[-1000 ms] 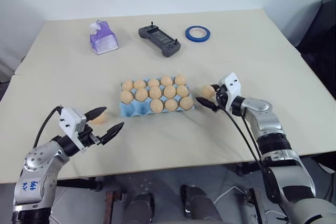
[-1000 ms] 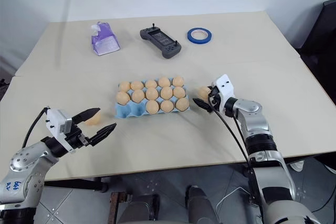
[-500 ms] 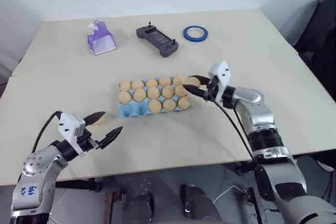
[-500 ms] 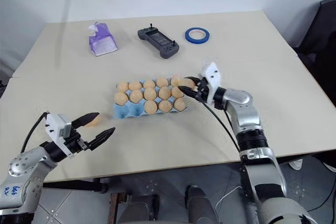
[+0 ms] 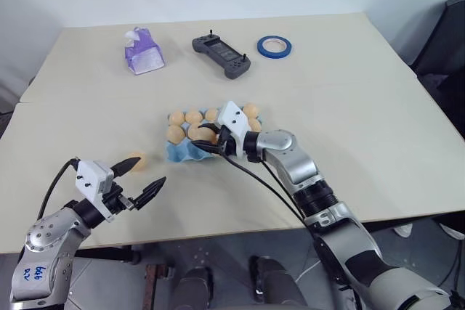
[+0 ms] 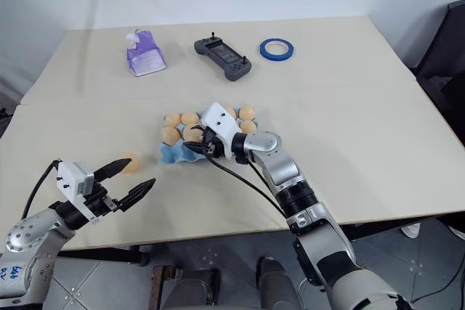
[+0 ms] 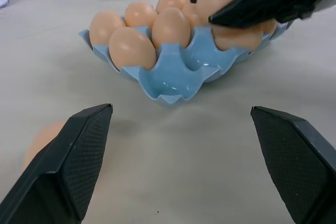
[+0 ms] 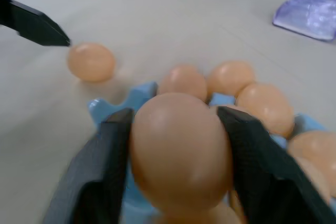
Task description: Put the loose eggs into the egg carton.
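The right claw [image 5: 206, 141], clamped on an egg [image 8: 181, 150], hangs over the egg carton [image 7: 178, 74]; next, lower it into an empty front cup. The left claw [image 5: 138, 176] gapes beside a loose egg [image 5: 133, 160] on the counter [image 5: 363, 107].

One egg carton [image 5: 182, 152], one loose egg on the worktop [image 5: 134, 161], one egg between fingers [image 8: 181, 153], one tissue pack [image 5: 143, 51], one controller [image 5: 221, 54], one tape roll [image 5: 274, 46].

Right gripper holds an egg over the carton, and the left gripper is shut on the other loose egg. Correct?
Not quite. The left gripper is open and empty; the loose egg lies on the table beside it, per the left wrist view. The right gripper does hold an egg over the carton.
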### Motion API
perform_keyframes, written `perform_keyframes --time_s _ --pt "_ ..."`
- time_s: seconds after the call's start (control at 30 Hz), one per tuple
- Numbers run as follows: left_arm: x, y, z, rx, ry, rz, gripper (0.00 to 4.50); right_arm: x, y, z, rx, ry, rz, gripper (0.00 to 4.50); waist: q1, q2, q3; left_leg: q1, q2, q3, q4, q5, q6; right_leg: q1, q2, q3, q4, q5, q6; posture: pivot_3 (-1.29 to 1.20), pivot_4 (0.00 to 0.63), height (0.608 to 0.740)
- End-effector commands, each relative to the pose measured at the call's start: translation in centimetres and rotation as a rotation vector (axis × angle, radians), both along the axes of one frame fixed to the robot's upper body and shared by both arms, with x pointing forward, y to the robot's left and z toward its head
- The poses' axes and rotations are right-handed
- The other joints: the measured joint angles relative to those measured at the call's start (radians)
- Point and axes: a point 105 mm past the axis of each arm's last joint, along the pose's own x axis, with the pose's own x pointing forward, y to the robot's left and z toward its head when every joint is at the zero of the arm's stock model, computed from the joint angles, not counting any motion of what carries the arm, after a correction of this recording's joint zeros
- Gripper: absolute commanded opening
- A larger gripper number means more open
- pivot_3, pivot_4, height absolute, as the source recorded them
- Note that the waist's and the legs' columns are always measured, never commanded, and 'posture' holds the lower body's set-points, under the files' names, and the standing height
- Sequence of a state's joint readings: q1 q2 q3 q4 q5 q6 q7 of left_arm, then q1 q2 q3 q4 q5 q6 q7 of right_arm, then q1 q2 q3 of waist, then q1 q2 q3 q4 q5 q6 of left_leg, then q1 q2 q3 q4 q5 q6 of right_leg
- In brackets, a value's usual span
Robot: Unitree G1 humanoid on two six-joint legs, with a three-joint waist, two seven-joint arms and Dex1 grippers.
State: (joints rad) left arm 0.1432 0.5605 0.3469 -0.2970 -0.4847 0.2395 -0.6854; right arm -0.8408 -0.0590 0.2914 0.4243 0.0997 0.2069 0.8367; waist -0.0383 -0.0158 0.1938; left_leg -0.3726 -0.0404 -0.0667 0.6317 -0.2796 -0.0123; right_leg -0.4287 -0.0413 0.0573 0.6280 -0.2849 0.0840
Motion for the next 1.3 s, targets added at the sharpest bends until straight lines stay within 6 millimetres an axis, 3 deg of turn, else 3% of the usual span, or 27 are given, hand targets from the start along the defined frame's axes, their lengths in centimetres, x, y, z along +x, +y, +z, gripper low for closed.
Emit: perform_keyframes --time_s 0.03,0.1,0.13,0.33,0.53,0.77,0.97,1.13,1.3 --pt "-0.3 -0.2 1.0 -0.01 -0.04 -0.001 4.5 -0.6 1.3 2.0 0.03 -0.065 0.046 3.72 -0.003 0.0 0.0 0.0 0.0 0.0 0.0 0.0 0.0 0.0 0.0 0.0 0.0 0.0 0.0 0.0 0.15 0.74" --pt "-0.1 -0.2 1.1 -0.011 -0.044 0.002 4.5 -0.6 1.0 3.2 0.054 -0.088 0.05 4.39 -0.003 0.0 0.0 0.0 0.0 0.0 0.0 0.0 0.0 0.0 0.0 0.0 0.0 0.0 0.0 0.0 0.15 0.74" --pt "-0.2 -0.2 1.2 -0.011 -0.045 0.005 4.5 -0.7 0.6 3.7 0.064 -0.099 0.057 4.48 -0.003 0.0 0.0 0.0 0.0 0.0 0.0 0.0 0.0 0.0 0.0 0.0 0.0 0.0 0.0 0.0 0.15 0.74" --pt "-0.6 1.9 1.1 -0.008 -0.049 0.105 4.5 -2.2 -5.1 4.2 0.096 -0.189 0.089 4.48 0.011 -0.002 -0.001 0.0 0.0 0.0 0.0 -0.001 0.0 0.001 0.0 -0.001 -0.001 0.0 0.0 0.0 0.15 0.74" --pt "-2.4 6.0 0.7 0.022 -0.039 0.261 4.5 -2.9 -14.9 0.5 0.059 -0.136 -0.034 4.48 0.011 -0.002 -0.001 -0.001 0.0 0.0 -0.001 -0.003 0.001 0.002 0.0 -0.001 -0.006 0.0 0.0 0.0 0.15 0.74" --pt "-5.4 9.2 -0.5 0.042 0.016 0.366 4.5 -3.8 -20.7 -1.4 0.019 -0.131 -0.162 4.48 0.001 -0.002 -0.001 0.004 0.003 0.005 0.001 -0.003 0.002 0.003 0.002 0.002 -0.001 0.0 -0.001 0.0 0.15 0.74" --pt "-5.6 8.5 -1.7 0.003 0.062 0.336 4.5 -4.7 -21.1 -2.2 0.025 -0.115 -0.126 4.48 0.01 -0.004 0.0 0.004 0.002 0.005 0.005 -0.002 0.002 0.006 0.001 0.001 -0.002 0.0 -0.001 0.0 0.15 0.74" --pt "-3.2 5.6 -1.4 -0.03 0.033 0.236 4.5 -5.7 -20.1 -1.9 0.035 -0.119 -0.042 4.48 0.013 -0.004 -0.001 0.005 0.002 0.004 0.005 -0.002 0.003 0.008 0.0 0.0 -0.002 0.001 -0.001 0.0 0.15 0.74" --pt "-0.1 3.9 -1.5 -0.046 -0.004 0.194 4.5 -6.2 -19.1 -1.9 0.075 -0.135 -0.024 4.48 0.014 -0.004 -0.001 0.004 0.002 0.003 0.005 -0.002 0.003 0.008 0.0 -0.001 -0.002 0.001 0.0 0.0 0.15 0.74"
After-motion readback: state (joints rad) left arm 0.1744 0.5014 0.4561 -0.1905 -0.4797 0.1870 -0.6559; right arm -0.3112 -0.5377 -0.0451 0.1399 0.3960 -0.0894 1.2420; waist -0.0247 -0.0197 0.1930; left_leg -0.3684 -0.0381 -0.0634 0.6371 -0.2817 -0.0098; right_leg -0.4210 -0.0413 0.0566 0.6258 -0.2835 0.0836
